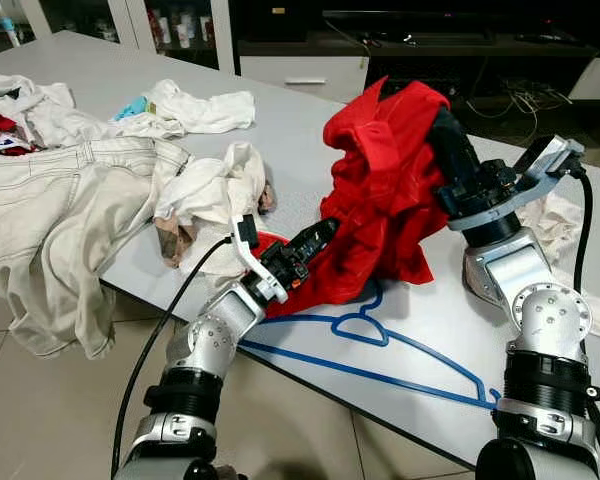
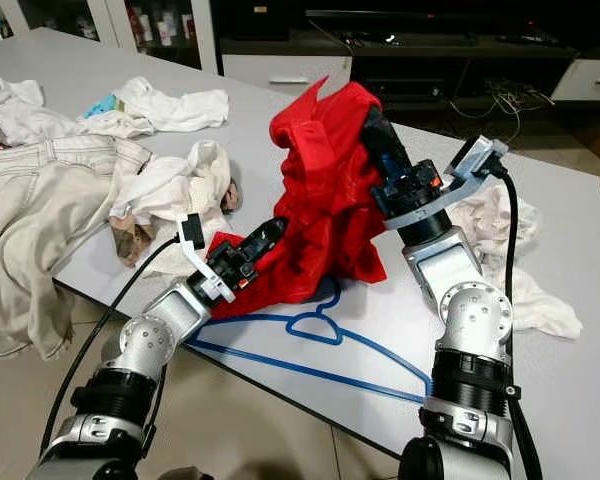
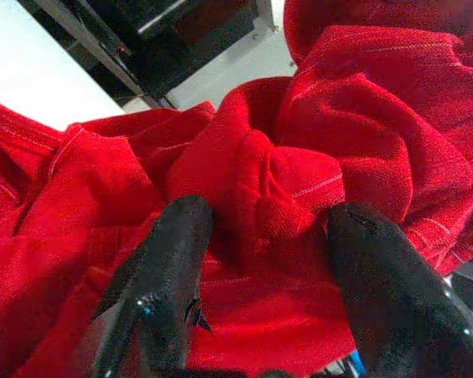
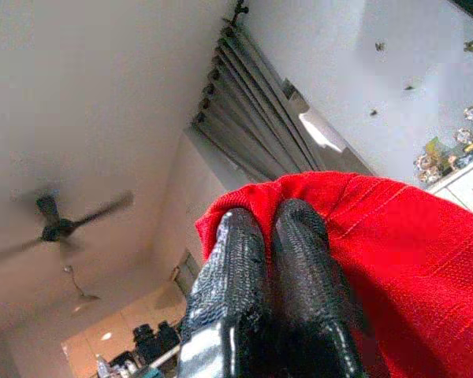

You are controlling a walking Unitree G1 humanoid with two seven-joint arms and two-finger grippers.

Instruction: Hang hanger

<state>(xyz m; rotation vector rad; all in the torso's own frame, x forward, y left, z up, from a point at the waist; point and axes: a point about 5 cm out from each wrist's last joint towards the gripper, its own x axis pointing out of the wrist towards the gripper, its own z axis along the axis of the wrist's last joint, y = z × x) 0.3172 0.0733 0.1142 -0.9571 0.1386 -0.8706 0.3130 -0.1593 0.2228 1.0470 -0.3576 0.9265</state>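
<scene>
A red shirt (image 1: 380, 190) is lifted off the white table (image 1: 300, 120) in a bunched heap. My right gripper (image 4: 272, 224) is shut on its top edge and holds it up, fingers pointing upward. My left gripper (image 3: 260, 236) is open at the shirt's lower left, with a fold of red cloth between its fingers (image 1: 310, 240). A blue hanger (image 1: 365, 335) lies flat on the table under and in front of the shirt, its hook near the shirt's hem.
Beige trousers (image 1: 50, 220) hang over the table's left edge, with white clothes (image 1: 205, 195) beside them and more at the far left (image 1: 195, 108). A white cloth (image 2: 500, 250) lies behind my right arm. A dark TV cabinet stands beyond the table.
</scene>
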